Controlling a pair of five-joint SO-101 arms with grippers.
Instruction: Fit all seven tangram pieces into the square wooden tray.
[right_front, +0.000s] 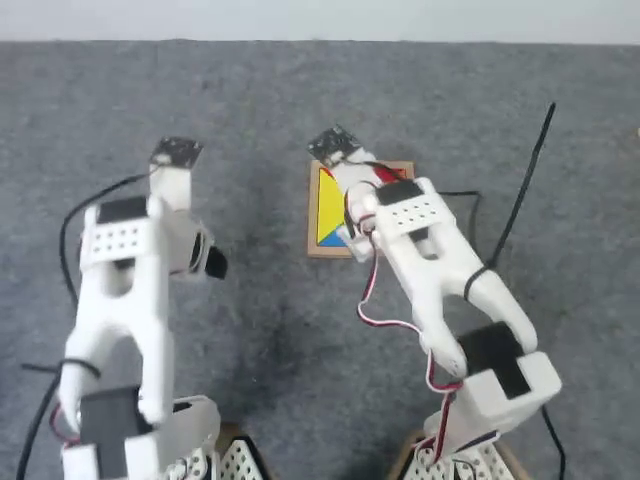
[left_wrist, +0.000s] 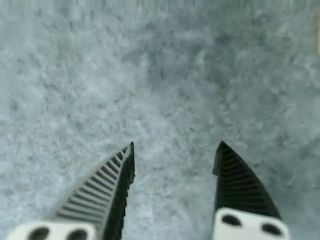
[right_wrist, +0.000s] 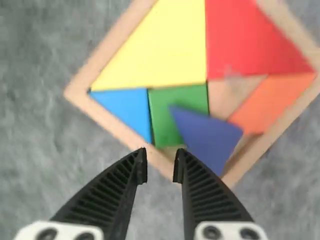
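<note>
Six coloured pieces show in the wooden tray (right_wrist: 80, 92), which lies on the grey table (right_front: 260, 120) under the right arm (right_front: 430, 260). A big yellow triangle (right_wrist: 160, 50) and a big red triangle (right_wrist: 245, 40) sit edge to edge and fill the far half of the tray. Below the yellow one, a small blue triangle (right_wrist: 125, 105) sits touching a green square (right_wrist: 162, 120). An orange piece (right_wrist: 272, 97) lies against the rim under the red triangle (its exact shape is hard to make out). Between the green square and the orange piece the tray's bare wood shows. A dark blue triangle (right_wrist: 207, 137) lies askew here, one corner overlapping the green square and the rest slanting toward the near rim, so it is not seated flat.

The right gripper (right_wrist: 160, 152) hangs over the tray's near corner, just beside the dark blue triangle. Its fingers (right_wrist: 125, 185) are only a narrow gap apart and grip nothing.

The left gripper (left_wrist: 175, 145) is well apart from the tray, above bare grey table on the other side. Its fingers (left_wrist: 112, 180) are spread wide, with nothing between them.
</note>
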